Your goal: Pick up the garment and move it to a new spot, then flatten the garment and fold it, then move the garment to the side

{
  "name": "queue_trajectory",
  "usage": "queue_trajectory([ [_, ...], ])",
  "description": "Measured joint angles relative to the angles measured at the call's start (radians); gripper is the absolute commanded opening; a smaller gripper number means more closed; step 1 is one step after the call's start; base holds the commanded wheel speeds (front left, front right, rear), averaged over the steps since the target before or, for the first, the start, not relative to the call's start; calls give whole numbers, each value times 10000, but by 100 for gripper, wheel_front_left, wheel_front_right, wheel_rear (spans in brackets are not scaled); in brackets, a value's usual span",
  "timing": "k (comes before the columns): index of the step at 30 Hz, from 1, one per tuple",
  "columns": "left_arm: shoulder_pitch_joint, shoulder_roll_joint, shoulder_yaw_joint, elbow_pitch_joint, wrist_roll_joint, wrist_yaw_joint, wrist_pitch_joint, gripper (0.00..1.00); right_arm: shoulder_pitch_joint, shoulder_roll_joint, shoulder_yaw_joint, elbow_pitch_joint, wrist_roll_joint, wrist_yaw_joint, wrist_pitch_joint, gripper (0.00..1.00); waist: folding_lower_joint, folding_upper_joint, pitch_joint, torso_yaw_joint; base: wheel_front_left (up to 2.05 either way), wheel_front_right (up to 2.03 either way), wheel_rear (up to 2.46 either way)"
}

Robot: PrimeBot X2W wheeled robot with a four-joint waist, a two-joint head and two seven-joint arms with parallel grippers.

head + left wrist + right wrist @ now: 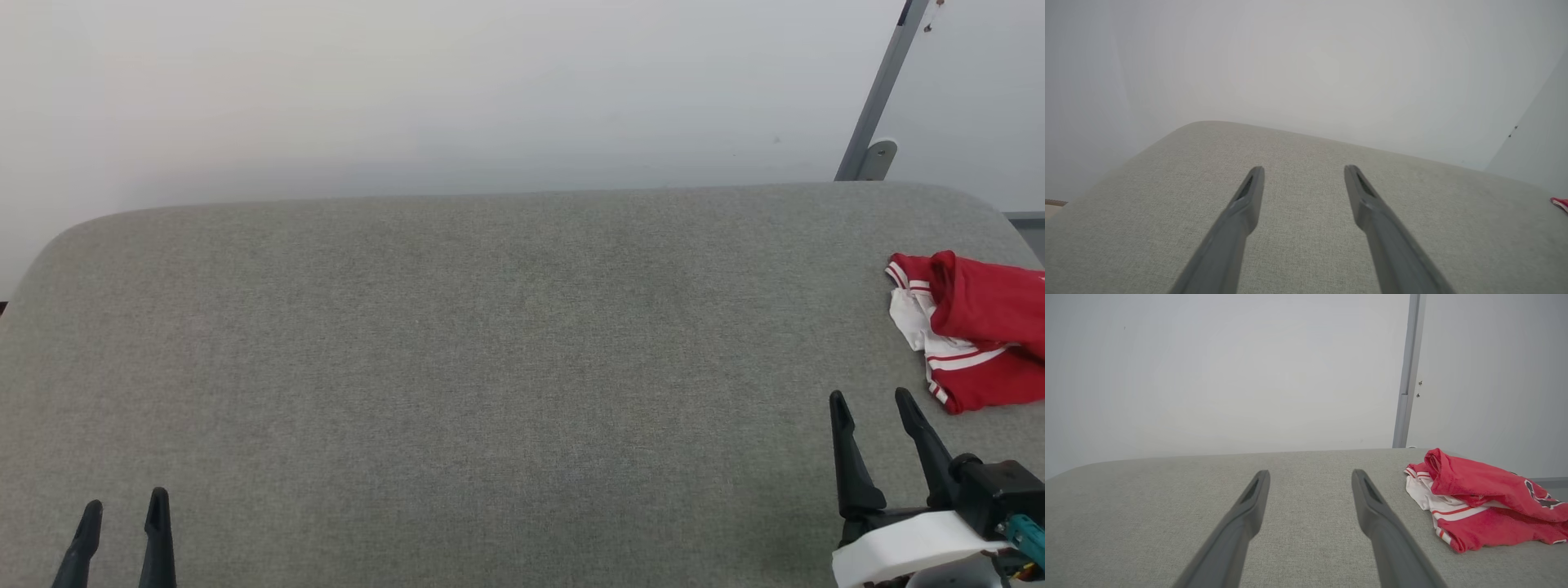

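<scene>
A: Where does the garment lie relative to the right end effector?

B: The garment (980,327) is a crumpled red heap with a white, stripe-trimmed sleeve end. It rests on the desk (490,327), ahead of the right end effector (870,395) and off to its right, near the fingertips but apart from them. In the right wrist view a bit of dark lettering shows at its far right.

A: And the fingers?

B: Both pairs stand spread with only desk fabric between them. The left end effector (125,500) is well apart from the garment, far to the other one's left.

A: What about edges and open room?

B: The desk's far edge runs ahead of both end effectors and curves down at rounded corners, with a pale wall (408,82) behind it. A grey post (882,90) rises beyond the far right corner, past the garment. A wide grey stretch lies open between the two end effectors and ahead of them. The head view's right border cuts off the garment's right side.
</scene>
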Motion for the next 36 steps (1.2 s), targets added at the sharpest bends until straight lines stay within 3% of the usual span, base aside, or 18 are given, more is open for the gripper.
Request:
queue_trajectory([
  [24, -58, 13, -337, -176, -81, 0, 0, 100, 199, 282, -69, -552, -180, 0, 353, 100, 0, 0, 24, 34, 0, 0, 0],
  [25, -57, -35, -353, -117, -84, 2, 13, 0, 205, 293, -71, -453, -176, 2, 353, 0, 1, 0, 24, 33, 0, 0, 0],
  [30, -13, -437, -518, 332, -192, 2, 54, 0, 459, 362, -73, 0, -109, 2, 385, 0, 0, 0, 29, 29, 0, 0, 0],
  [36, -169, -631, -523, 539, -1150, 2, 366, 0, 396, 368, -113, 150, 1189, 2, 665, 0, 1, 0, 46, 12, 0, 0, 0],
])
